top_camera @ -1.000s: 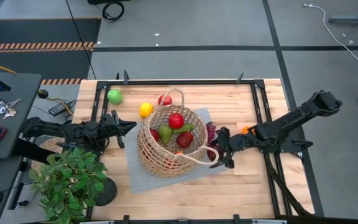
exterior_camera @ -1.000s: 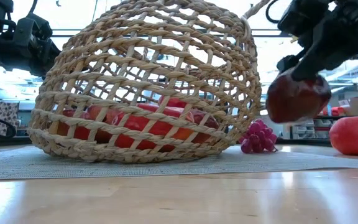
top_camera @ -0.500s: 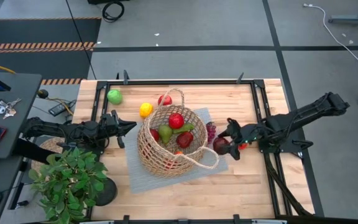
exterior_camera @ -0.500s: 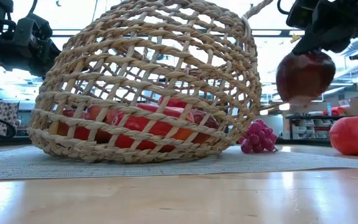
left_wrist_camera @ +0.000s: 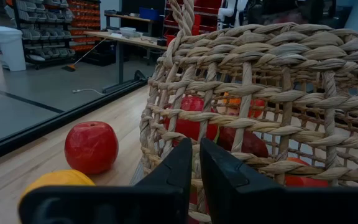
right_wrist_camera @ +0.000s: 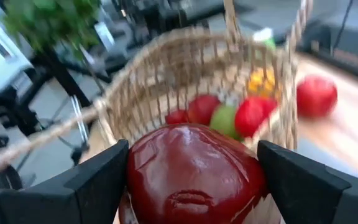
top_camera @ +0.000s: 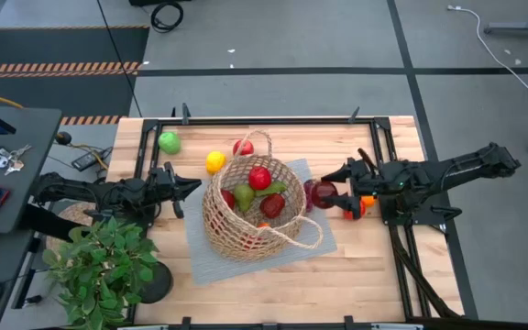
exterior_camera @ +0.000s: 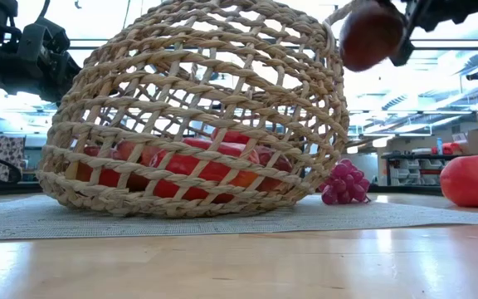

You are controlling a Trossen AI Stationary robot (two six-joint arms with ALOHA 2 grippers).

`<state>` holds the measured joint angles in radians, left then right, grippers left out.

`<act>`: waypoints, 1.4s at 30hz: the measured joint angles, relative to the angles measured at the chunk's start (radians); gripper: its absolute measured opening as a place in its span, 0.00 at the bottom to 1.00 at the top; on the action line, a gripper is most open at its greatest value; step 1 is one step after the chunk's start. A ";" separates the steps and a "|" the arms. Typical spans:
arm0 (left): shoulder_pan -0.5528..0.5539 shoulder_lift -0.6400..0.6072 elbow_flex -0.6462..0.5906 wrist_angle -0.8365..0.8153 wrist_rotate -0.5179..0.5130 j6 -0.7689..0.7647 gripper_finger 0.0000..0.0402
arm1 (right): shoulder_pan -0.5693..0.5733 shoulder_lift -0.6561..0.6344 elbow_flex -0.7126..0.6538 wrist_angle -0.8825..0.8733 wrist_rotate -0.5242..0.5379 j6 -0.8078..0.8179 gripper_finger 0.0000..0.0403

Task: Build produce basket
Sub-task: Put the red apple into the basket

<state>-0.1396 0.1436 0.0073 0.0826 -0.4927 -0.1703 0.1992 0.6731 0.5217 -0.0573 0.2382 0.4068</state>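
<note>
Right gripper [right_wrist_camera: 191, 186] jaws stand wide and are clamped on a dark red fruit [right_wrist_camera: 194, 168], apple or pepper (can't tell which). A second ago that fruit hung low beside the basket [top_camera: 250, 206], near the purple grapes [exterior_camera: 344, 183]; since then the arm has lifted it and swung it up level with the rim. Low view shows the fruit just beside the right-hand handle, well clear of the surface [top_camera: 365, 266]. High view puts it just right of the basket, over the edge of the grey mat [top_camera: 314, 243], not yet over the opening.

Basket sits on the mat mid-surface and already holds red, green and orange produce. Outside it: green apple [top_camera: 169, 141], yellow lemon [top_camera: 214, 161] and a red apple [top_camera: 243, 147] on the far left side, plus something orange [top_camera: 359, 203] under the right arm.

Left gripper [left_wrist_camera: 194, 163] jaws are closed, holding nothing I can see, parked just beside the basket's left wall (unchanged over the second).

My read: pick and lift are done. What remains is carrying it over the rim and releasing. The handle loop is the snag risk.
</note>
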 joint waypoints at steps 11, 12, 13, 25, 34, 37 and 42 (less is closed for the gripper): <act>0.000 0.000 0.000 0.000 0.000 0.000 0.09 | -0.030 -0.013 0.000 0.219 -0.003 -0.088 0.86; 0.000 0.000 0.000 0.000 0.000 0.000 0.09 | -0.033 -0.013 0.000 0.239 0.003 -0.090 0.86; 0.000 0.000 0.000 0.000 0.000 0.000 0.09 | -0.036 -0.013 0.000 0.257 0.014 -0.092 0.86; 0.000 0.000 0.000 0.000 0.000 0.000 0.08 | -0.143 -0.013 0.001 0.280 0.036 -0.183 0.86; 0.000 0.000 0.000 0.000 0.000 0.000 0.10 | -0.404 -0.013 0.001 0.416 -0.264 -0.332 0.86; 0.000 0.000 0.000 0.000 0.000 0.000 0.10 | -0.451 -0.013 0.001 0.427 -0.323 -0.364 0.86; 0.000 0.000 0.000 0.000 0.000 0.000 0.08 | -0.474 0.021 -0.022 0.420 -0.335 -0.409 0.86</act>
<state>-0.1396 0.1440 0.0073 0.0826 -0.4927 -0.1699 -0.2744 0.6943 0.4999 0.3630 -0.0970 -0.0026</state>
